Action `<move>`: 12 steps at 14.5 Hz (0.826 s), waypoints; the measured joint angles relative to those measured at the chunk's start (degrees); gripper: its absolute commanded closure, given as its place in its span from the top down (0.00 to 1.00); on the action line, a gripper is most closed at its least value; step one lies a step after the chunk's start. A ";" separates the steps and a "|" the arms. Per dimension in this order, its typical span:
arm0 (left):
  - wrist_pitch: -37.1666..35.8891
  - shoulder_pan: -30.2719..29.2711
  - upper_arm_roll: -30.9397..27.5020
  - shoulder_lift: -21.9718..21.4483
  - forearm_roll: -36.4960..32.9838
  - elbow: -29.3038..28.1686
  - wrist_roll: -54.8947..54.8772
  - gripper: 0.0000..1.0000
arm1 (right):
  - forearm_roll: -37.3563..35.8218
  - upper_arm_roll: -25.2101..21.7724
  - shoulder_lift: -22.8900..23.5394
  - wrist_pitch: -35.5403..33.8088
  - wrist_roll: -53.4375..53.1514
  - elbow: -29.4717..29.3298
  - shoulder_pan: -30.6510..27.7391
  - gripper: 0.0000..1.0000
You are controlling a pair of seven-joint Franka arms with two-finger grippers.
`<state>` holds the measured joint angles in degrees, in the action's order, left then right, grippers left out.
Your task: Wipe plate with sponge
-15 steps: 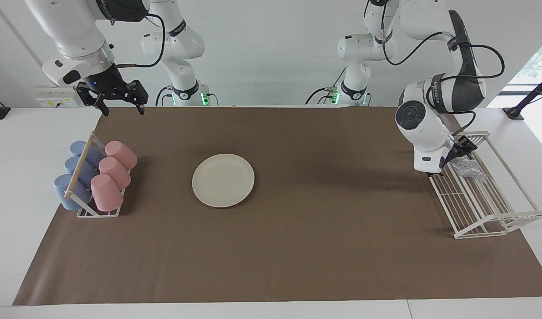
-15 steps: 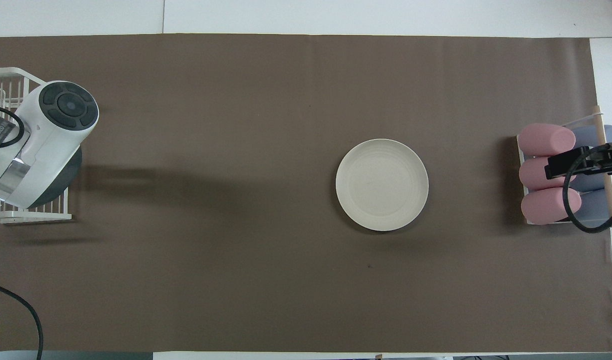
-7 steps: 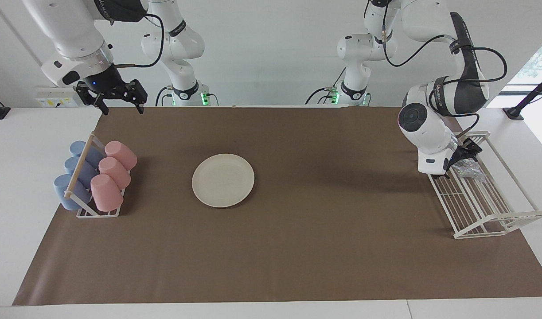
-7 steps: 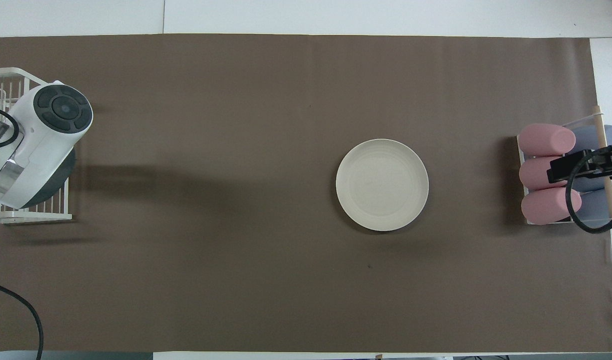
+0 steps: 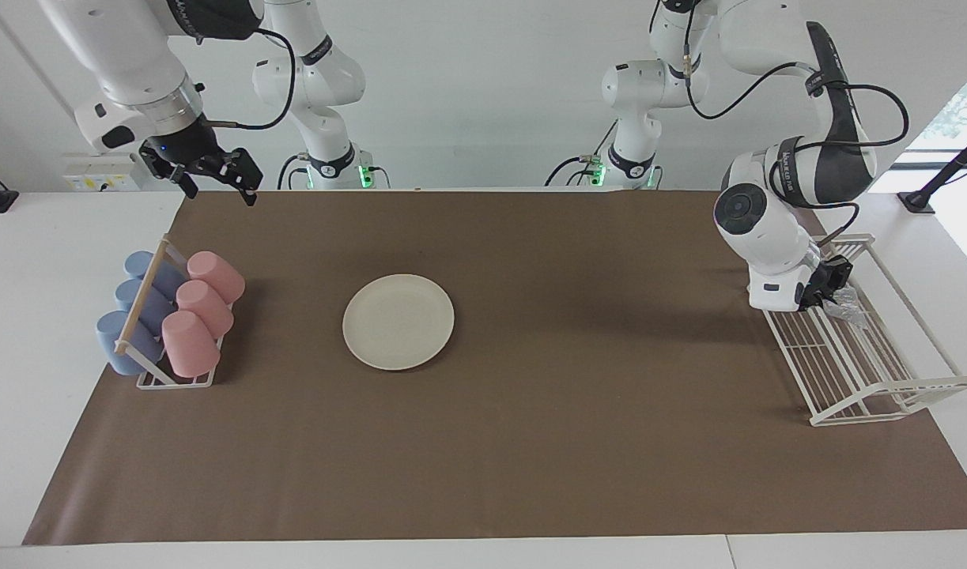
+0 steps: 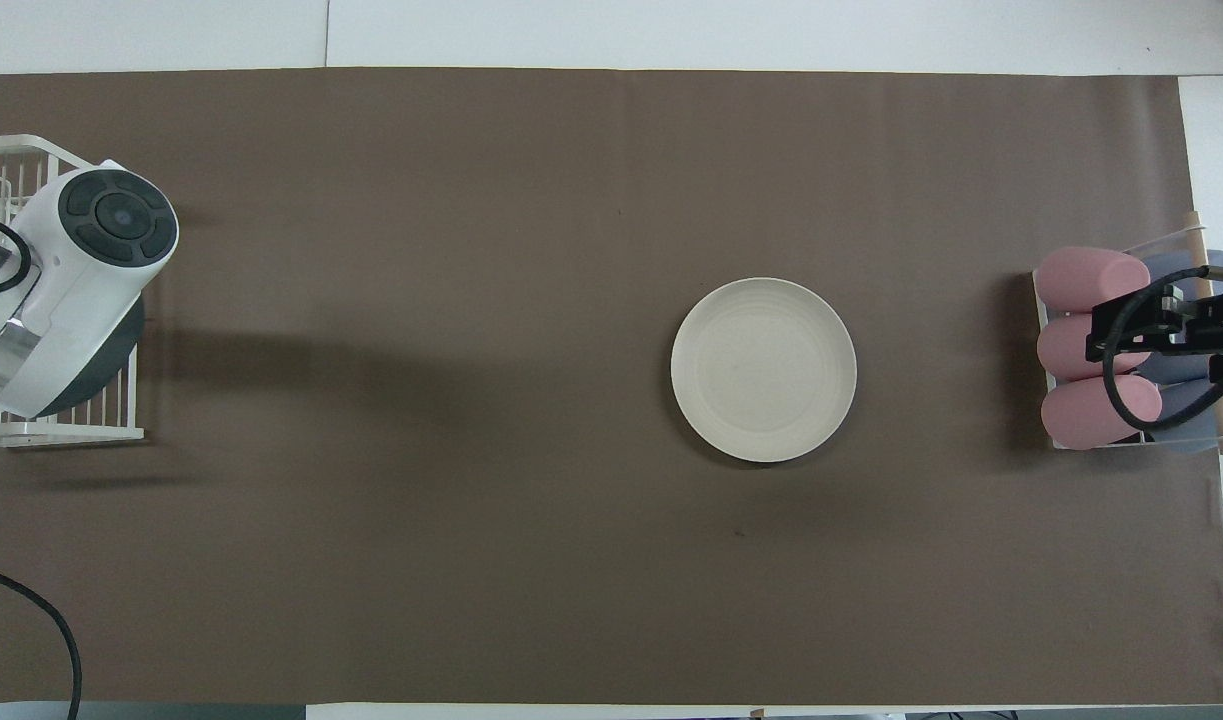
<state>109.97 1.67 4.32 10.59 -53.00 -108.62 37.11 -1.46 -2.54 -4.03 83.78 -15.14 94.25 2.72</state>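
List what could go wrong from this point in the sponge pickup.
1. The left pincer has shut on the sponge down in the white wire rack; the mesh could snag on the wires as it lifts.
2. Only the sponge's edge looks pinched, so it may slip out on the way to the plate.
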 measured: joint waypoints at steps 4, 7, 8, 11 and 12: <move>0.03 0.00 -0.01 -0.02 0.00 0.51 -0.08 0.00 | 0.00 0.28 -0.51 -0.11 -12.53 0.88 3.21 0.97; -2.96 0.05 0.08 -0.15 2.12 4.24 -2.72 0.00 | 0.01 0.35 -0.87 -0.11 -19.43 1.36 4.00 1.00; -4.65 0.11 0.17 -0.22 5.54 6.66 -4.66 0.00 | 0.01 0.36 -0.90 -0.11 -20.65 1.42 4.04 1.00; -10.28 0.15 0.21 -0.90 19.66 14.89 -9.37 0.00 | 0.08 1.16 -0.92 -0.11 -26.10 1.56 4.85 1.00; -12.29 0.14 0.17 -1.23 24.81 17.24 -9.82 0.00 | 0.11 1.66 -0.93 -0.03 -31.73 1.57 5.83 1.00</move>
<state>97.69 1.81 4.49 9.36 -28.19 -91.39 27.29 -1.34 -0.88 -4.96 83.75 -46.87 95.82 8.55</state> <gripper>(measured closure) 0.947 0.000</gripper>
